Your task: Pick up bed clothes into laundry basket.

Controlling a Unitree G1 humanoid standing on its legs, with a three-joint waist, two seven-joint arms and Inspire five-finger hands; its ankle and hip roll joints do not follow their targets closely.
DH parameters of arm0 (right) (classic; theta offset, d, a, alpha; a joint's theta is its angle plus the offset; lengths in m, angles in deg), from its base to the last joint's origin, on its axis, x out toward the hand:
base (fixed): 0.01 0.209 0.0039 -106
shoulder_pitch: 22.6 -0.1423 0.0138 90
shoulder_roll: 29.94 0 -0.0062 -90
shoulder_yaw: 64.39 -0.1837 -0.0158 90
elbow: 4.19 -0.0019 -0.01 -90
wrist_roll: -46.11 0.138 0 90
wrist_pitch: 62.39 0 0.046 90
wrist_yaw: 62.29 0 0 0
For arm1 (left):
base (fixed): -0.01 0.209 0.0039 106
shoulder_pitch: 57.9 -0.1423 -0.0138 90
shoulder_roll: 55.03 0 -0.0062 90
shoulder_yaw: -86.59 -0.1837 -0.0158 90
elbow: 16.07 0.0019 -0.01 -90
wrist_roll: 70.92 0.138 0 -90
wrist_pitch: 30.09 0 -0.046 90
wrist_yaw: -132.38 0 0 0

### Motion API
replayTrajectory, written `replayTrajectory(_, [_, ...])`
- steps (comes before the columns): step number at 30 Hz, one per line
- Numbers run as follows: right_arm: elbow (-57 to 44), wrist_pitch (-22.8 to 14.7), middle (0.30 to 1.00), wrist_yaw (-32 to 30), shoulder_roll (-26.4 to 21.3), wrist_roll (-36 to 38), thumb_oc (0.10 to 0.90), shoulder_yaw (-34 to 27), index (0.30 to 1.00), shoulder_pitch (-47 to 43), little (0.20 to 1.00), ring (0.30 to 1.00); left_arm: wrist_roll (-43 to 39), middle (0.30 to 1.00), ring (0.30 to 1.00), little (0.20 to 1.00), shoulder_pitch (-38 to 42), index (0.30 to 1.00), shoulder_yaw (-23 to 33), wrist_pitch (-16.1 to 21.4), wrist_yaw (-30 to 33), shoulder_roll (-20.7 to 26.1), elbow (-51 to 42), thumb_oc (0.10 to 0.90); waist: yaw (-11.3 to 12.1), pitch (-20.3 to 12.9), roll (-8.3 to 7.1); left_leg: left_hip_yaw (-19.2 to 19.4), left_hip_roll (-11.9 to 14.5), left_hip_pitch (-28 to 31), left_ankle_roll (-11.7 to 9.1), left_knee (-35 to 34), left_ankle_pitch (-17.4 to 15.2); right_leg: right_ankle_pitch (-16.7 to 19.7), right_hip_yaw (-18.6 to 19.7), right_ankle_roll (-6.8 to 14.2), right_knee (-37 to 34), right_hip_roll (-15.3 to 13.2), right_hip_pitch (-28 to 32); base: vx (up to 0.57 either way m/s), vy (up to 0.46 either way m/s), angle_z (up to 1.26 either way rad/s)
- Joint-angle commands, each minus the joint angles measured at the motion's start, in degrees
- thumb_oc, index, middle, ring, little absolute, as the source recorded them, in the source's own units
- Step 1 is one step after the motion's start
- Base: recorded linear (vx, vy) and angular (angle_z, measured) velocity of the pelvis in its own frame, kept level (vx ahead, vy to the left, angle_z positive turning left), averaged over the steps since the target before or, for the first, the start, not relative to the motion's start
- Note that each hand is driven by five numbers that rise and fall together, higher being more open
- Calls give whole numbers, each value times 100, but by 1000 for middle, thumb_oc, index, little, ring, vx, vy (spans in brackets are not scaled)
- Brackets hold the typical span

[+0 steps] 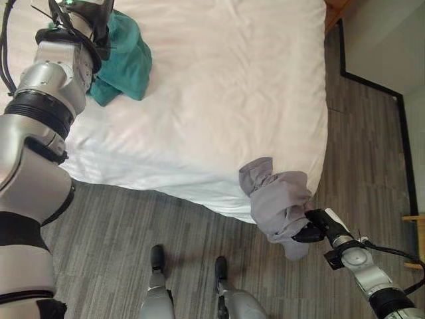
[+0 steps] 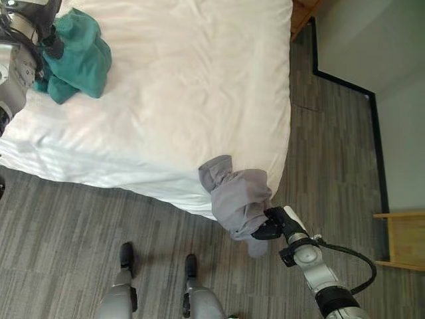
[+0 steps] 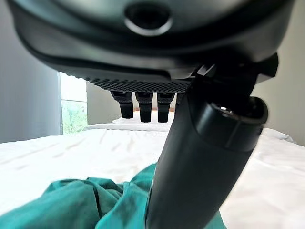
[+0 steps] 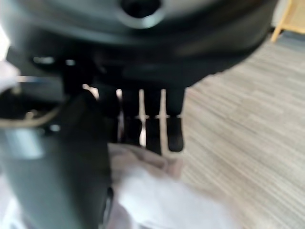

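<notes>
A teal garment [image 1: 126,63] lies crumpled on the white bed [image 1: 226,100] near its far left side. My left hand [image 1: 89,16] hovers just over it. In the left wrist view its fingers [image 3: 143,105] reach out straight and the thumb [image 3: 205,157] points down beside the teal cloth [image 3: 95,205] without gripping it. A grey garment [image 1: 279,199] hangs off the bed's near right corner. My right hand [image 1: 311,232] is at its lower end, fingers [image 4: 152,129] curled down onto the pale cloth [image 4: 157,195].
Grey wood-look floor runs along the bed's near side and right side. A wooden piece of furniture [image 2: 402,239] stands by the right wall, and another wooden edge [image 1: 335,10] shows past the bed's far right corner. A dark skirting [image 1: 372,83] lines the wall.
</notes>
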Motion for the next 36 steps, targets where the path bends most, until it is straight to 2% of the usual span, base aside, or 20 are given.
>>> replayTrajectory(1, [-176, -184, 300, -305, -115, 81, 400, -317, 300, -139, 300, 300, 9, 900, 900, 900, 752, 900, 265, -147, 276, -84, 644, 800, -148, 149, -50, 7, 54, 32, 99, -62, -205, 924, 397, 427, -13, 19, 178, -12, 20, -20])
replayTrajectory(3, [-167, -192, 300, -312, -97, 54, 400, -305, 300, -101, 300, 300, 52, 900, 900, 900, 681, 900, 294, -165, 195, -126, 786, 800, -193, 146, -97, 45, 80, -18, 87, -62, -200, 978, 428, 428, -67, 32, 130, 1, 29, -22])
replayTrajectory(4, [-245, -174, 300, -304, -108, 31, 400, -330, 300, -48, 300, 300, -17, 900, 900, 900, 575, 900, 380, -175, 31, -105, 1034, 800, -309, 181, -217, 117, 144, -109, 62, -62, -231, 1041, 480, 444, -144, 72, 15, 0, 49, -23])
replayTrajectory(6, [-249, -178, 300, -301, -95, 39, 400, -339, 300, -22, 300, 300, -38, 900, 900, 900, 545, 900, 390, -170, -22, -21, 1139, 800, -342, 173, -240, 154, 164, -164, 51, -62, -196, 1061, 496, 453, -157, 89, -62, -18, 32, -21])
replayTrajectory(8, [-270, -168, 300, -267, -5, 66, 400, -466, 300, 231, 300, 300, -112, 900, 900, 900, 224, 900, 601, -205, -184, 396, 1429, 800, -489, 140, -396, 312, 262, -270, 23, -62, -220, 1148, 600, 525, -182, 164, -270, -17, 23, -22])
replayTrajectory(12, [-193, -147, 300, -228, 131, 69, 400, -689, 300, 709, 300, 300, -163, 900, 900, 900, -151, 900, 834, -233, -304, 507, 1508, 800, -599, 96, -492, 431, 299, -232, 19, -62, -254, 1211, 692, 534, -182, 184, -320, 6, 15, -34])
replayTrajectory(13, [-175, -143, 300, -220, 145, 60, 400, -704, 300, 760, 300, 300, -205, 429, 429, 429, -215, 429, 887, -209, -328, 459, 1466, 486, -607, 99, -502, 452, 297, -203, 19, -62, -264, 1208, 683, 539, -178, 180, -313, 17, 20, -18])
replayTrajectory(14, [-136, -145, 300, -222, 178, 63, 400, -717, 300, 834, 300, 300, -308, 300, 300, 300, -277, 300, 982, -184, -333, 383, 1418, 400, -610, 97, -507, 460, 290, -164, 23, -62, -283, 1177, 677, 540, -174, 182, -299, 2, 17, -5])
replayTrajectory(16, [-80, -145, 300, -218, 195, 62, 400, -724, 300, 889, 300, 300, -378, 300, 300, 300, -342, 300, 1068, -153, -346, 296, 1341, 400, -597, 101, -496, 470, 283, -126, 28, -62, -288, 1138, 671, 544, -168, 182, -276, -2, 11, -10])
replayTrajectory(18, [-27, -152, 300, -187, 152, 38, 400, -659, 300, 882, 300, 300, -505, 300, 300, 300, -144, 300, 999, -79, -248, -20, 1047, 400, -568, 84, -436, 461, 277, -14, 39, -62, -320, 947, 592, 515, -138, 175, -203, -6, -3, -9])
replayTrajectory(24, [-7, -193, 300, -61, 6, 50, 400, -505, 300, 722, 300, 300, -1354, 300, 300, 300, 640, 300, 612, 384, -45, 43, -94, 400, -316, -27, -76, 299, 238, 273, 29, -62, -375, 414, 314, 438, -4, 130, 88, 31, -39, 2])
replayTrajectory(25, [-6, -194, 300, -60, 8, 51, 400, -507, 300, 717, 300, 300, -1354, 300, 300, 300, 644, 300, 610, 382, -46, 45, -97, 400, -320, -35, -75, 296, 239, 247, 28, -62, -348, 431, 313, 435, -2, 132, 63, 42, -42, 21])
replayTrajectory(29, [49, -158, 300, 7, 7, -18, 400, -556, 300, 814, 300, 300, -1979, 300, 300, 300, 554, 300, 816, 606, 57, 86, -1546, 400, -83, -143, 221, 130, 162, 508, 24, -62, -361, 80, 118, 362, 204, 85, 362, 56, -65, 23])
replayTrajectory(30, [60, -129, 300, 26, 55, -76, 400, -653, 300, 880, 300, 300, -2183, 300, 300, 300, 217, 300, 1071, 752, 114, 130, -2202, 400, 13, -192, 353, 64, 124, 611, 24, -62, -349, -39, 64, 324, 289, 59, 465, 36, -61, 26])
replayTrajectory(31, [53, -127, 300, 27, 36, -78, 400, -654, 300, 895, 300, 300, -2175, 300, 300, 300, 168, 300, 1113, 735, 115, 144, -2244, 400, 8, -191, 370, 60, 123, 625, 24, -62, -351, -47, 61, 324, 295, 59, 478, 22, -57, 44])
replayTrajectory(32, [44, -128, 300, 2, 46, -82, 400, -784, 300, 952, 300, 300, -2480, 300, 300, 300, -315, 300, 1546, 844, 158, 220, -2912, 400, 89, -212, 471, 0, 89, 703, 27, -62, -345, -132, 15, 307, 345, 30, 577, 10, -32, 41])
replayTrajectory(33, [38, -111, 300, -16, 68, -101, 400, -906, 300, 951, 300, 300, -2652, 300, 300, 300, -684, 300, 1743, 956, 46, 275, -3409, 400, 182, -232, 555, -47, 62, 731, 25, -62, -326, -205, -4, 273, 388, 16, 637, 1, -78, 36])
replayTrajectory(34, [162, -94, 300, -96, 119, -50, 400, -1259, 300, 1036, 300, 300, -3595, 300, 300, 300, -1921, 300, 2557, 1288, -119, 338, -4326, 400, 359, -270, 742, -137, 23, 860, 15, -62, -291, -344, -95, 207, 497, -4, 793, -6, -52, 26])
replayTrajectory(35, [157, -96, 300, -95, 72, -49, 400, -1246, 300, 1060, 300, 300, -3597, 300, 300, 300, -2030, 300, 2649, 1275, -133, 348, -4389, 400, 338, -279, 781, -140, 24, 882, 14, -62, -296, -354, -99, 206, 504, -4, 814, -9, -81, 32])
replayTrajectory(36, [103, -27, 300, -89, 76, -100, 400, -1497, 300, 1191, 300, 300, -4068, 300, 300, 300, -3289, 300, 3362, 1361, -351, 314, -5183, 400, 441, -357, 970, -218, -21, 1002, 15, -62, -272, -456, -163, 137, 531, -6, 992, -7, -68, 29])
